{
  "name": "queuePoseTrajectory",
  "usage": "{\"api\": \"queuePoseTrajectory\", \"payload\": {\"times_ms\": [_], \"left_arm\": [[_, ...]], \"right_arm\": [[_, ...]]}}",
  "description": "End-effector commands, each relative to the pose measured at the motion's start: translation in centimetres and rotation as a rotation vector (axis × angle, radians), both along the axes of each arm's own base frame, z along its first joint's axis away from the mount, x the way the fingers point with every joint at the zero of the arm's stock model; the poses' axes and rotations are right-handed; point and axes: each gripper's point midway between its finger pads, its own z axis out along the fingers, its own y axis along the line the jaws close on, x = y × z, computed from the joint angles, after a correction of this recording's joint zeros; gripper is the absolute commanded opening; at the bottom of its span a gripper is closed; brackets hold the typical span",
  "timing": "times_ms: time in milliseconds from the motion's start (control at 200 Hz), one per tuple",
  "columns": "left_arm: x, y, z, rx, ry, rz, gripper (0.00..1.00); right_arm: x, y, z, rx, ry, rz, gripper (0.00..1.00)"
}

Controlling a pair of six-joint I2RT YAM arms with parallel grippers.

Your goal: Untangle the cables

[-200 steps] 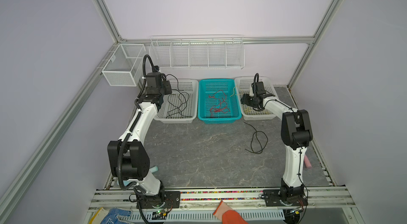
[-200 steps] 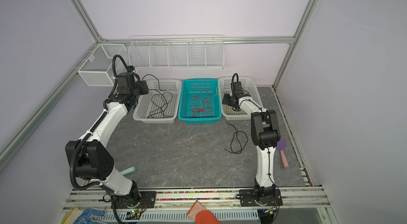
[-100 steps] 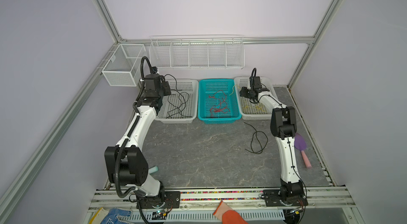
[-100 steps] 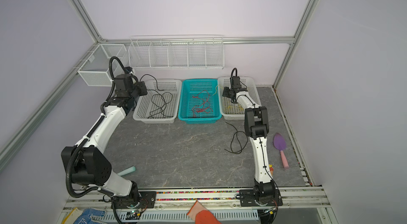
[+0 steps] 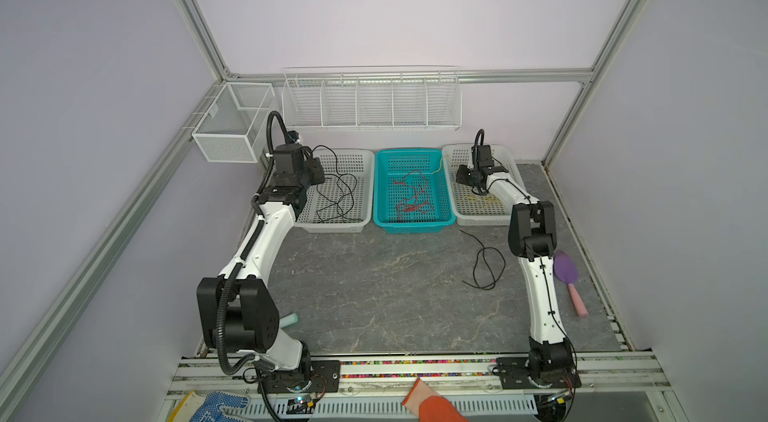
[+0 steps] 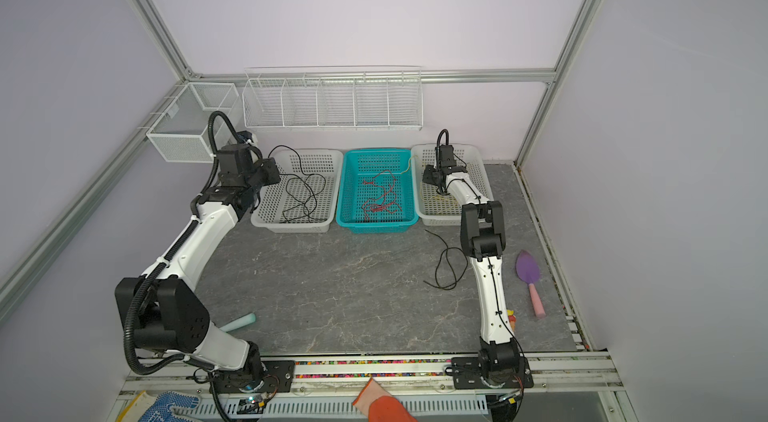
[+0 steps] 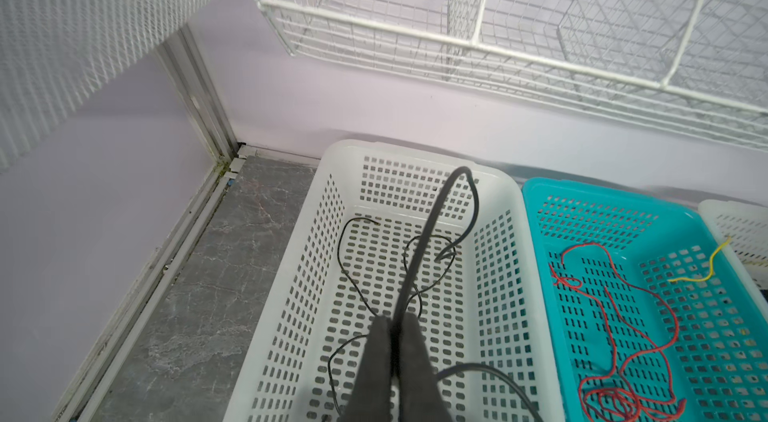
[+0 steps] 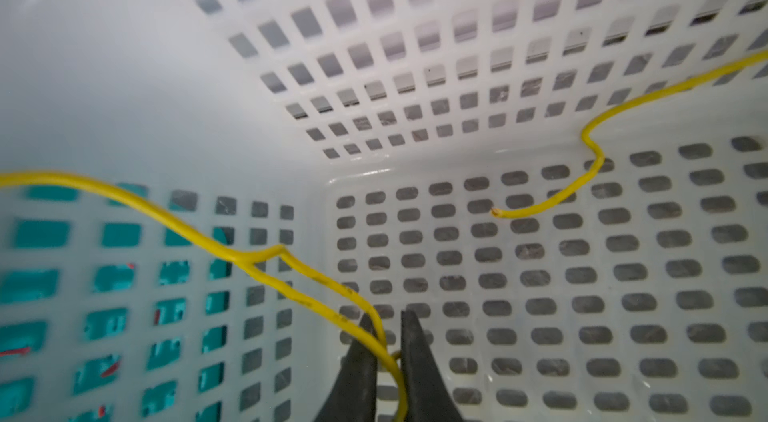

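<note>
Table (image 5: 374, 283) centre open; loose black cable (image 5: 484, 262) lies right; wire shelf (image 5: 370, 98) above baskets' (image 5: 409, 224) far ends.

Both top views look down from high in front of the teal basket (image 5: 411, 226) (image 6: 376, 227), sharing nearly the whole scene. The left wrist camera looks widely down over the white basket (image 7: 399, 152) left of it, teal basket (image 7: 598, 195) included; the right wrist camera sits inside the white basket (image 8: 124, 87) to its right.

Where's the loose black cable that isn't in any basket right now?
In both top views the loose black cable lies coiled on the grey table, in front of the right white basket, just left of the right arm's elbow.
</note>
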Motion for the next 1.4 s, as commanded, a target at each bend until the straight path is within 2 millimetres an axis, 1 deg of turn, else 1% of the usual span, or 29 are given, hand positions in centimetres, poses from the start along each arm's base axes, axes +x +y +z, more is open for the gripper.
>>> {"api": "queuePoseTrajectory", "payload": {"times_ms": [0, 105, 195, 270, 335, 405, 495, 610, 705, 835, 890, 965, 1065, 1125, 1230, 1305, 1380, 1395], "left_arm": [[0.1, 0.0, -2.3, -0.009, 0.057, -0.004, 0.0], [0.4, 0.0, -3.1, -0.005, 0.079, -0.001, 0.0], [0.5, 0.0, -3.7, -0.002, 0.095, -0.001, 0.0], [0.6, 0.0, -4.4, -0.001, 0.112, -0.001, 0.0], [0.7, 0.0, -4.9, 0.002, 0.126, 0.0, 0.0], [0.7, 0.2, -5.7, 0.016, 0.144, 0.009, 0.0], [0.8, 0.6, -6.6, 0.036, 0.168, 0.024, 0.0], [1.0, 0.6, -7.3, 0.04, 0.193, 0.027, 0.0], [1.3, 0.4, -7.6, 0.03, 0.207, 0.02, 0.0], [1.3, 0.2, -7.7, 0.021, 0.221, 0.013, 0.0], [1.2, 0.1, -7.6, 0.019, 0.225, 0.01, 0.0], [1.2, 0.1, -7.7, 0.018, 0.232, 0.011, 0.0], [1.2, 0.0, -7.8, 0.01, 0.243, 0.006, 0.0], [1.2, -0.1, -7.9, 0.009, 0.248, 0.003, 0.0], [1.2, -0.1, -7.7, 0.007, 0.248, 0.003, 0.01], [1.1, -0.3, -7.4, -0.002, 0.247, -0.004, 0.07], [0.9, -0.4, -6.5, -0.017, 0.232, -0.008, 0.11], [0.8, -0.4, -6.2, -0.02, 0.223, -0.009, 0.12]], "right_arm": [[-0.2, -2.8, 4.0, 0.007, -0.07, -0.072, 0.08], [-0.5, -2.3, 6.7, 0.052, -0.134, -0.049, 0.07], [-0.6, -1.1, 8.6, 0.134, -0.181, -0.002, 0.07], [-0.7, -0.3, 9.2, 0.17, -0.193, 0.026, 0.07], [-0.8, 0.1, 9.4, 0.192, -0.187, 0.037, 0.07], [-1.2, 0.0, 10.5, 0.219, -0.229, 0.032, 0.07], [-2.2, -1.1, 11.8, 0.197, -0.236, -0.018, 0.07], [-3.8, -3.1, 11.3, 0.164, -0.151, -0.092, 0.07], [-5.0, -4.5, 9.7, 0.142, -0.075, -0.148, 0.07], [-6.1, -6.2, 7.4, 0.057, 0.012, -0.212, 0.07], [-6.6, -6.7, 6.8, 0.031, 0.044, -0.225, 0.07], [-7.0, -6.7, 6.3, 0.03, 0.07, -0.232, 0.07], [-7.3, -7.1, 5.8, 0.011, 0.098, -0.252, 0.13], [-7.3, -7.2, 5.9, 0.008, 0.099, -0.255, 0.16], [-6.8, -6.7, 6.9, 0.026, 0.085, -0.226, 0.31], [-7.0, -6.8, 8.0, 0.019, 0.072, -0.227, 0.4], [-7.2, -6.8, 9.4, 0.027, 0.038, -0.228, 0.44], [-7.2, -6.8, 10.0, 0.035, 0.021, -0.226, 0.45]]}}
